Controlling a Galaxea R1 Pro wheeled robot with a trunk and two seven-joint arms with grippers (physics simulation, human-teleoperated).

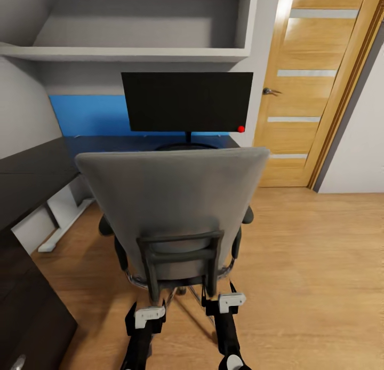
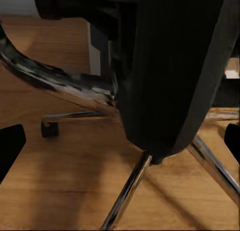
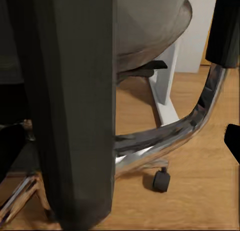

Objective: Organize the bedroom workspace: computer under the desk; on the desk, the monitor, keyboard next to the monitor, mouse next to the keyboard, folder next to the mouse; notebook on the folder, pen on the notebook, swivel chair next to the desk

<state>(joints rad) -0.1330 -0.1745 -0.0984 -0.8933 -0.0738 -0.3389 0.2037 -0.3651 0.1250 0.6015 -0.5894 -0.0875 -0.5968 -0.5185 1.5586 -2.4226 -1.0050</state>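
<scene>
Here, both grippers sit low behind the swivel chair (image 1: 173, 210), right at the dark frame on the back of its grey backrest. The left gripper (image 1: 149, 312) has its 2 dark fingers spread wide at the edges of the left wrist view, one fingertip (image 2: 9, 148) well apart from the other, with a black upright of the chair frame (image 2: 170, 71) between them but not clamped. The right gripper (image 1: 230, 300) is likewise spread, its fingers at the far edges of the right wrist view, and another dark upright of the frame (image 3: 75, 106) stands between them, close to the camera. Whether either gripper touches the frame I cannot tell.

Just beyond the grippers are the chrome legs of the chair base (image 2: 125, 191) and a black caster (image 3: 161, 180) on the wooden floor (image 1: 320, 263). Past the chair, ahead of both grippers, the desk (image 1: 32, 172) runs along the wall and down the left arm's side, with its blue back panel (image 1: 88, 115). The monitor (image 1: 186, 102) stands upright on the desk, directly beyond the chair back, a red dot at its lower corner. A wooden door (image 1: 314, 81) is off to the right arm's side.
</scene>
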